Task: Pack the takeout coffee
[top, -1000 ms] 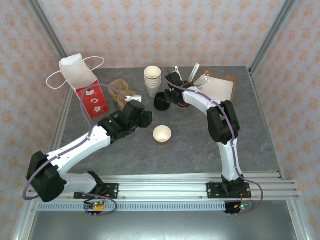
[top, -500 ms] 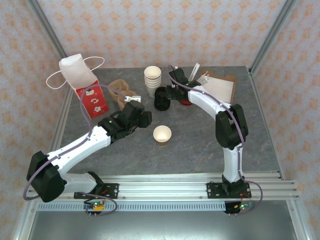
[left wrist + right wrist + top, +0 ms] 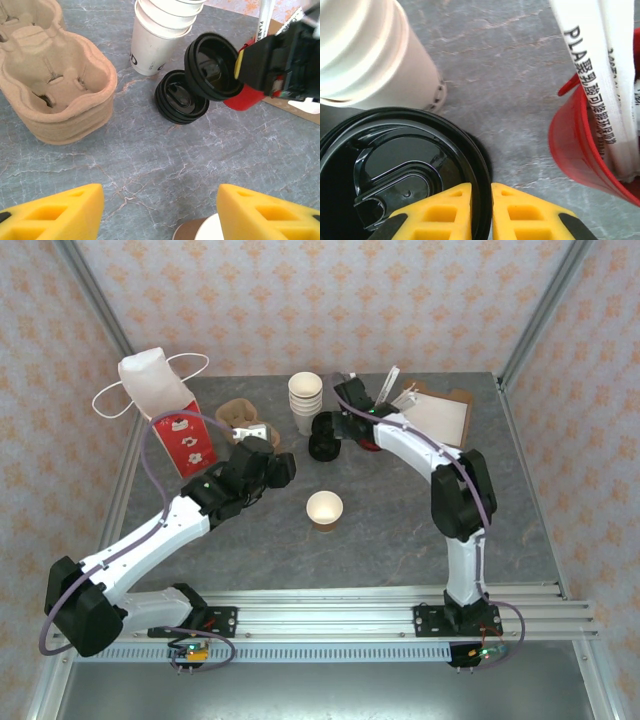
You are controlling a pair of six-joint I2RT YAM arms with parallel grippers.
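The takeout coffee's cup (image 3: 324, 508) stands alone at mid-table, cream paper, open-topped with no lid on it. Its rim peeks in at the bottom of the left wrist view (image 3: 202, 231). My left gripper (image 3: 283, 468) hovers just left of and beyond it, open, with bare table between the fingers (image 3: 160, 200). My right gripper (image 3: 481, 200) is shut on the rim of a black lid (image 3: 410, 165), held tilted (image 3: 212, 65) just above a stack of black lids (image 3: 181, 97) at the back centre (image 3: 322, 448).
A stack of cream cups (image 3: 305, 400) stands behind the lids. A pulp cup carrier (image 3: 240, 415) lies to their left, and a red-and-white bag (image 3: 165, 405) at the far left. A red cup of wrapped straws (image 3: 580, 145) and a brown board with papers (image 3: 440, 410) sit to the right.
My right gripper closed in on the lid stack and now holds one lid tilted above it. My left gripper drew slightly back and left, away from the open cup.
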